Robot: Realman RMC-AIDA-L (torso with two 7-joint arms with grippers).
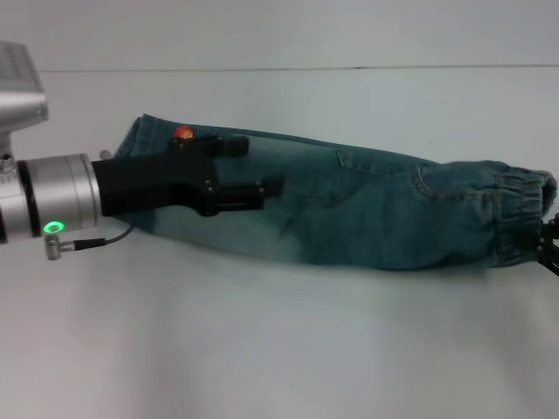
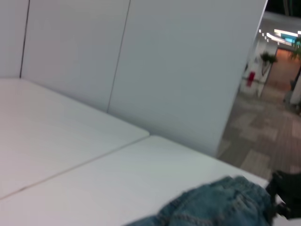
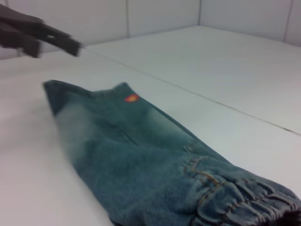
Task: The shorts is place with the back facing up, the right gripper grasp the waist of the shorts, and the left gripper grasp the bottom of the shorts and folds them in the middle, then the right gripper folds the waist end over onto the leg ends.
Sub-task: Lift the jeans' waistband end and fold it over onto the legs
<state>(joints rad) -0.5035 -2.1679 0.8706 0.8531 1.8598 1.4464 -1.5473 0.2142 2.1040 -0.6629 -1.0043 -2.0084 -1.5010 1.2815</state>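
Shorts (image 1: 367, 214) folded; orange patch (image 3: 131, 98) clearer wrist-side.

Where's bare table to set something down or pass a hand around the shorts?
Free: the wide white table strip in front of the shorts, nearer the robot, and the band behind them up to the back wall. Crowded: the leg-hem end, where the left gripper hangs above the denim, and the waist end at the right gripper.
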